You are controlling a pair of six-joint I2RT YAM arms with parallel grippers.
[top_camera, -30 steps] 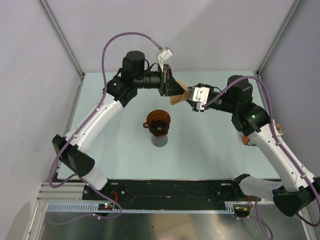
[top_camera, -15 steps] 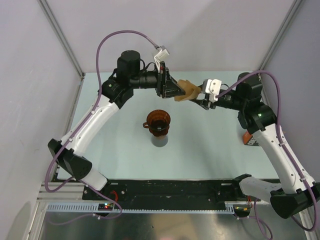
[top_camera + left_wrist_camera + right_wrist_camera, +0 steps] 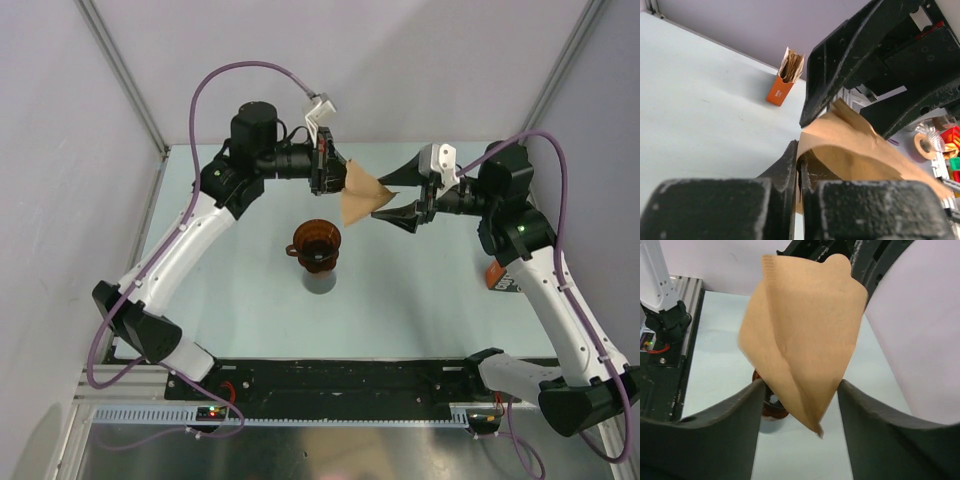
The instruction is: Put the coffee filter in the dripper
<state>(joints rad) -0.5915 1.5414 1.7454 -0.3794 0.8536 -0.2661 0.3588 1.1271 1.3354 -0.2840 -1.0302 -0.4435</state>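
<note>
One coffee filter [image 3: 360,197] hangs near the dripper [image 3: 316,240]: left end effector [image 3: 340,180], clamped on its edge, holds it aloft; right end effector [image 3: 382,197], jaws apart, flanks it, probably to open it.

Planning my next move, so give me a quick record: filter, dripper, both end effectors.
filter: held in the air, not in dripper
dripper: upright, no filter in it
left end effector: shut on filter's edge
right end effector: open, fingers flanking filter
bag: on table, right side
</note>
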